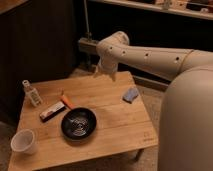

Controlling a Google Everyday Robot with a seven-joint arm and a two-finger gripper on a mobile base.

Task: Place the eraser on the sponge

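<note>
Gripper (pixel 106 71), jaws apart, hung over table (pixel 116 127) back; eraser (pixel 52 111) lay just beside pan handle (pixel 66 102), well apart from sponge (pixel 131 94), so a grasp could snag the handle.

The table (pixel 117 125) is light honey-coloured wood with fine lines of grain. The eraser (pixel 52 111) has a pale whitish top, a near-black side and a reddish edge. The sponge (pixel 131 94) is light blue. The pan (pixel 66 129) is black, with pale curved lines in its middle, and its handle (pixel 66 102) is orange. The cup (pixel 23 141) is white. The arm (pixel 150 57) is cream with a row of small dark dots; its claw (pixel 106 71), the same cream, hangs over the far edge of the table. The floor (pixel 152 102) is speckled grey-beige.
</note>
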